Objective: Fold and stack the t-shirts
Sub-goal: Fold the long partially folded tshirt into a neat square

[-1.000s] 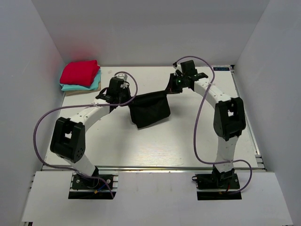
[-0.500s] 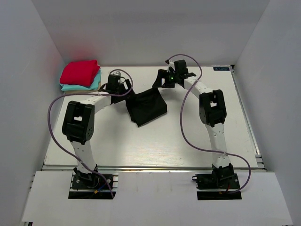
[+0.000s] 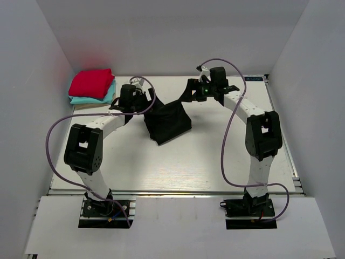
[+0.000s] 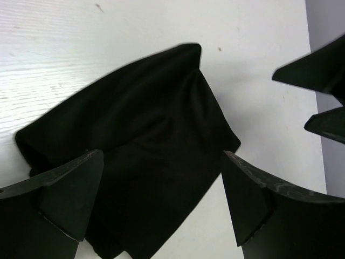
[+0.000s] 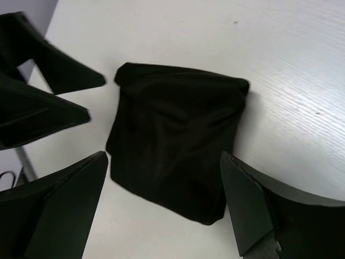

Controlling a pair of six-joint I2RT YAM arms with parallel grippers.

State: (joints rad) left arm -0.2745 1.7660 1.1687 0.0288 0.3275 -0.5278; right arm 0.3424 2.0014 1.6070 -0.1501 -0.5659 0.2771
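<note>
Only the top view takes in the far left corner of the table point(image 3: 188, 162), where the red t-shirt point(image 3: 91, 82) lies folded on the teal t-shirt point(image 3: 108, 97), with a sliver of the tan t-shirt point(image 3: 80, 106) under both. That stack is right beside the left arm, but neither wrist camera catches it. The same view places the black t-shirt point(image 3: 168, 123) near the middle of the table, toward the far side. It sits between the left gripper point(image 3: 146, 102) and the right gripper point(image 3: 190, 93), but is too small and dark there to read its folds.

The wrist views supply that detail. The left wrist view shows the black t-shirt point(image 4: 145, 145) as a rumpled, roughly rectangular bundle flat on the white surface, one corner puckered upward. The right wrist view shows the same bundle point(image 5: 172, 140) from the opposite side, with soft creases running across it. Each wrist view also catches the other arm's dark fingers at its edge.

The left gripper point(image 4: 161, 156) has its fingers point(image 4: 70, 194) spread wide, with nothing clamped between them; the shirt lies below the gap. The right gripper point(image 5: 164, 156) likewise stands wide apart, its fingers point(image 5: 248, 199) framing the cloth without pinching it. Whether any fingertip brushes the fabric cannot be told.
</note>
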